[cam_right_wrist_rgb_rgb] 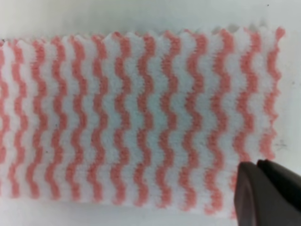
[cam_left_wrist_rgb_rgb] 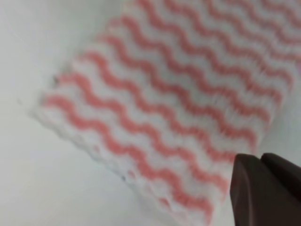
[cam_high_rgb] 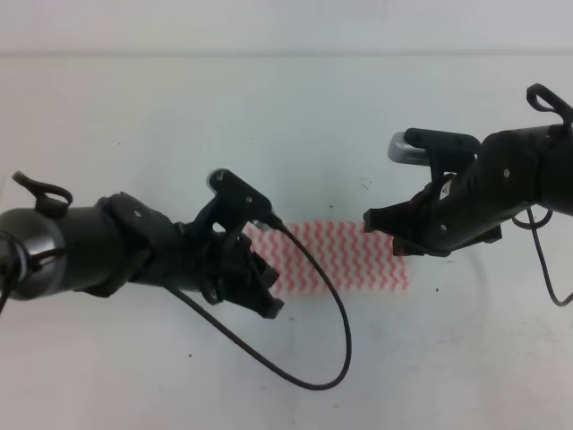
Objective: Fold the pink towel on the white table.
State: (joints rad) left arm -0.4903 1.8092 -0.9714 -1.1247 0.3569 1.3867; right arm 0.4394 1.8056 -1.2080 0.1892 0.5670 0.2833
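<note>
- Exterior high view: the pink towel [cam_high_rgb: 345, 258] lay flat near the middle of the white table [cam_high_rgb: 269, 116], well away from every edge, as a wide strip running left to right.
- The left gripper [cam_high_rgb: 255, 285] hung over the towel's left end and the right gripper [cam_high_rgb: 394, 228] over its right end, near the far right corner. Could not tell how either pair of jaws stood from here; dark bodies hid the tips.
- Left wrist view: blurry. The towel's left end filled most of the picture, with the table bare beside it. One dark finger [cam_left_wrist_rgb_rgb: 263, 188] showed at the lower right, just over the cloth's near edge. Jaw gap not shown, no cloth seen pinched.
- Right wrist view: the towel's right end lay flat, its far and right edges on the table. One dark finger [cam_right_wrist_rgb_rgb: 268, 190] sat near the near right corner; jaw state unclear.
- Judgement: the step looked like lining up on both ends before a fold. Next move called for lowering onto the corners and pinching just the cloth edge.
</note>
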